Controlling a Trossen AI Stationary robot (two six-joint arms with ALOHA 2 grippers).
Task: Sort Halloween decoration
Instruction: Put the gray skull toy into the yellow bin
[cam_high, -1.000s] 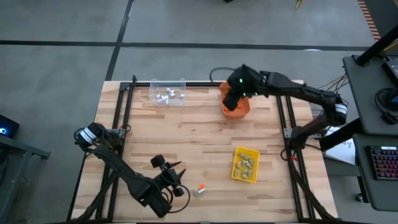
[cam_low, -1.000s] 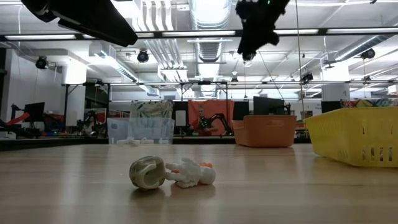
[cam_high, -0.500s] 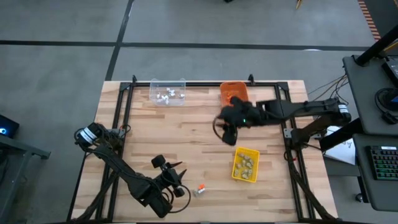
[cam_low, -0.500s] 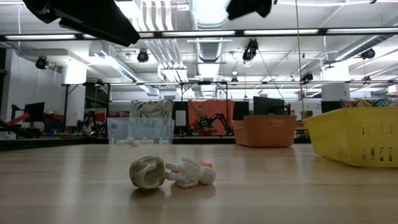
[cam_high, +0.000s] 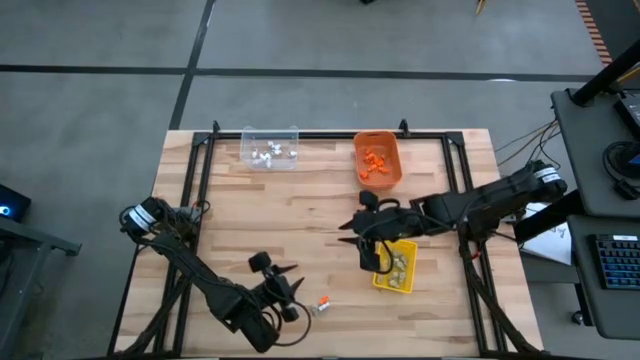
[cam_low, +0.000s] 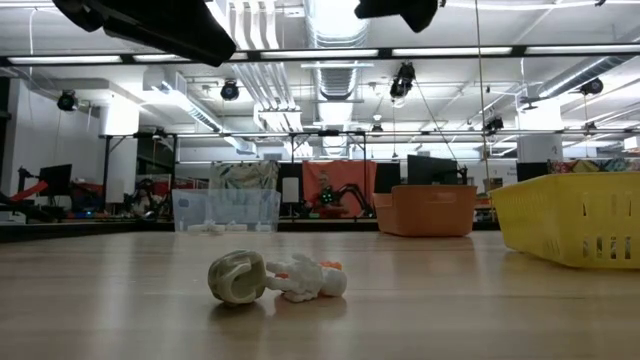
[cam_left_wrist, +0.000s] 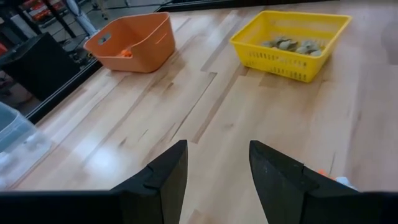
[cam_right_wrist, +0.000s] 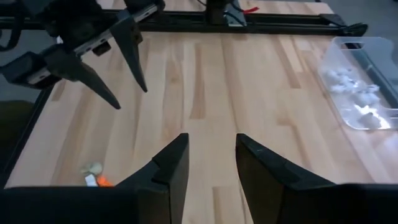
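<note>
Three trinkets remain on the table near its near edge: a dull tan-grey one (cam_low: 237, 278), a white one and an orange one, touching side by side; in the high view they show as the trinket group (cam_high: 320, 305). My left gripper (cam_high: 297, 283) is open and hangs just left of them, fingers pointing right (cam_left_wrist: 214, 171). My right gripper (cam_high: 352, 235) is open above the table's middle, beside the yellow bin, fingers pointing left (cam_right_wrist: 211, 162). The right wrist view shows the trinkets (cam_right_wrist: 94, 173) at the lower left.
Three bins stand on the wood table: a clear bin (cam_high: 270, 149) with white trinkets at the far edge, an orange bin (cam_high: 378, 160) with orange ones beside it, and a yellow bin (cam_high: 396, 264) with tan-grey ones right of centre. Black frame rails (cam_high: 205, 160) run along the table's sides.
My right gripper has left its place over the orange bin and swung toward the near edge and the left, coming beside the yellow bin and turning until its fingers face left. My left gripper has edged slightly right, toward the trinkets. The trinkets have not moved.
</note>
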